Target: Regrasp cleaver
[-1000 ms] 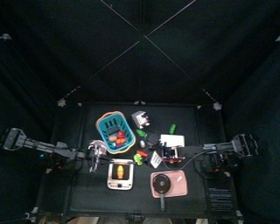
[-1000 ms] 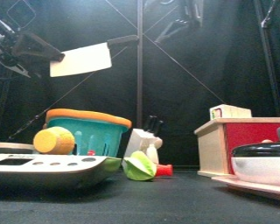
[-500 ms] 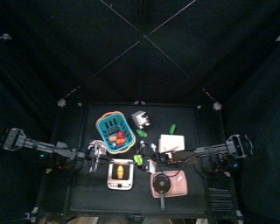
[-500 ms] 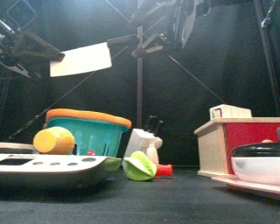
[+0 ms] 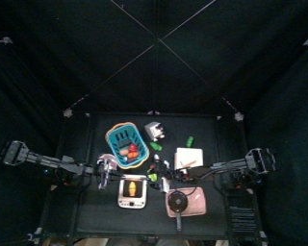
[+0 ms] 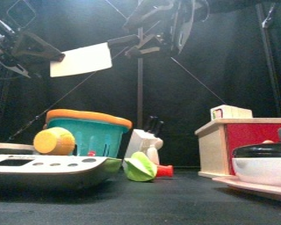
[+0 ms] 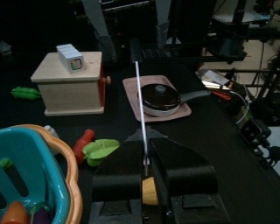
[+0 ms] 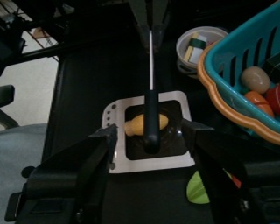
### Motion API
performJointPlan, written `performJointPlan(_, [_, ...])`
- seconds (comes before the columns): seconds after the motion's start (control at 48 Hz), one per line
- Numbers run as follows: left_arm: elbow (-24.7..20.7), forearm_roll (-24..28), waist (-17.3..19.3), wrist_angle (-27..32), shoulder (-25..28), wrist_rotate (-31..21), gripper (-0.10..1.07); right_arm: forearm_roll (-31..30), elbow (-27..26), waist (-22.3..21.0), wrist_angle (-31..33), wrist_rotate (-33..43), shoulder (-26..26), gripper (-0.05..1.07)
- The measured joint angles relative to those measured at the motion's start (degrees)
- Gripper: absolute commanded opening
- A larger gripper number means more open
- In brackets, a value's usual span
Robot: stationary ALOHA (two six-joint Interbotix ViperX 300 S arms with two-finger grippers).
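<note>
Cleaver: the cleaver [image 6: 83, 60] hangs high over the left half of the table, its cream blade broadside to the front and tipped slightly up toward the right; both wrist views catch it edge-on as a thin line.
Left gripper: the left gripper [image 6: 52, 54] is clamped on the blade, at the end away from the handle; in its own wrist view the jaws sit close together with the blade's edge rising from between them.
Right gripper: the right gripper [image 6: 147, 46] hovers just beside the cleaver's handle, up at the same height. In its wrist view the fingers stand apart with the black handle in the middle of the gap; I see no contact yet.
Below: a teal basket [image 6: 87, 132] of toy food and a white kitchen scale [image 6: 49, 167] sit under the handover spot; a wooden box with a red front [image 6: 242, 141] is off to the right.
Step in hand: by my reading, the handover, with the right arm lining up to take the handle.
Doing it well: I'd keep the handle centred between the right fingers, close firmly on its sides well in from the end, and have the left let go only once that hold looks firm.
Risk: a shallow pinch could let the cleaver swing or drop onto the basket.
</note>
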Motion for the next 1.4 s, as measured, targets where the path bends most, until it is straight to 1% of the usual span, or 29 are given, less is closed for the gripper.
performJointPlan(0.208, [0.00,0.00,0.09,0.00,0.09,0.00,0.41,0.35,-0.35,-0.88,0.00,0.00,0.97,0.77])
performJointPlan(0.521, [0.00,-0.09,0.00,0.00,0.09,0.00,0.41,1.67,-1.23,-1.85,-0.09,0.00,2.02,0.67])
performJointPlan(0.833, [0.09,-0.09,0.09,0.00,0.09,0.00,0.41,2.72,-1.32,-1.85,0.00,0.00,3.08,0.54])
performJointPlan(1.312, [0.26,-0.09,0.09,0.00,0.09,0.00,0.41,2.81,-1.67,-1.85,-0.09,0.00,4.13,0.52])
performJointPlan(1.396, [0.35,-0.09,0.09,0.00,0.09,0.09,0.43,2.46,-1.93,-1.85,0.09,-0.09,4.39,0.52])
